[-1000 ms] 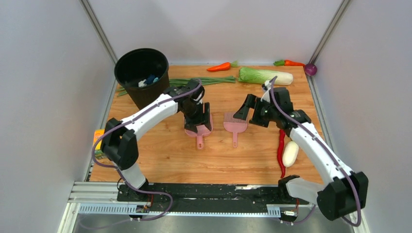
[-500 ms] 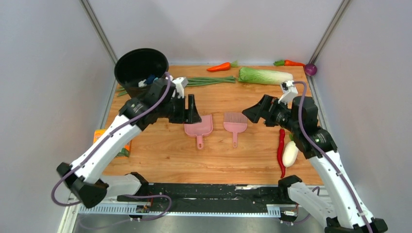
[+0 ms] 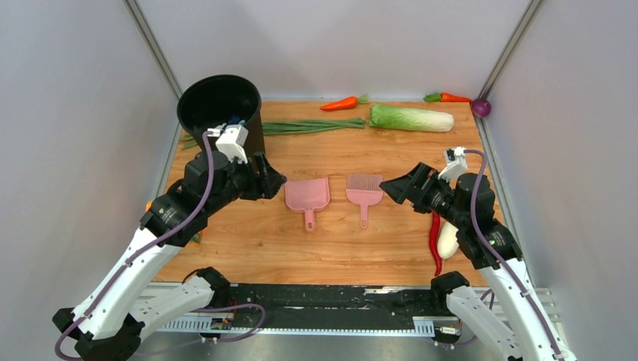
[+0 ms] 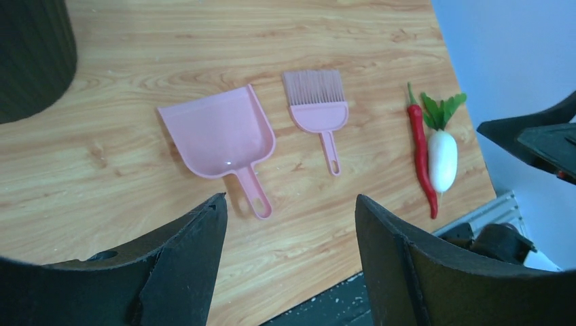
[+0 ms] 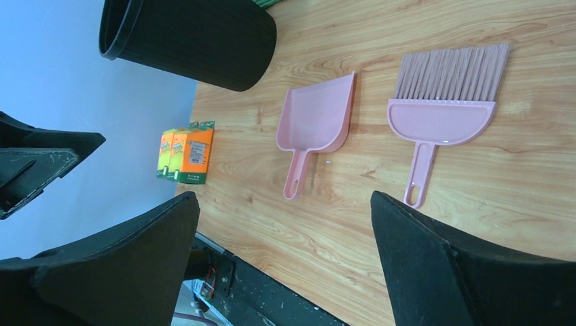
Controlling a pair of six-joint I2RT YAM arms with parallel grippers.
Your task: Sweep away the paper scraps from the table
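Since no dark navy paper scraps are seen on the light-brown wood-grain worktop (image 3: 256, 241), sweeping is judged done; both pairs of jaws are held wide, empty; only parking is called for.

- Bright and even all over, diffuse light, apparently from overhead. No hotspots on the desk (image 3: 338, 241).
- Shadows are faint and fuzzy, hugging the dustpan (image 4: 217, 132) and lying under the arms in the top view.
- There's one tiny glare dot on the dustpan's tray in the left wrist view.
- The left tool (image 4: 289, 200) and right tool (image 5: 284, 198) sit right at the lens. They're near-black with soft edges and hardly any detail.
- The inside of the bin (image 3: 218, 101) is mostly lost in the dark.
- Walls go bluish in the wrist views.
- The top view is sharp, but the corner posts lean outward.
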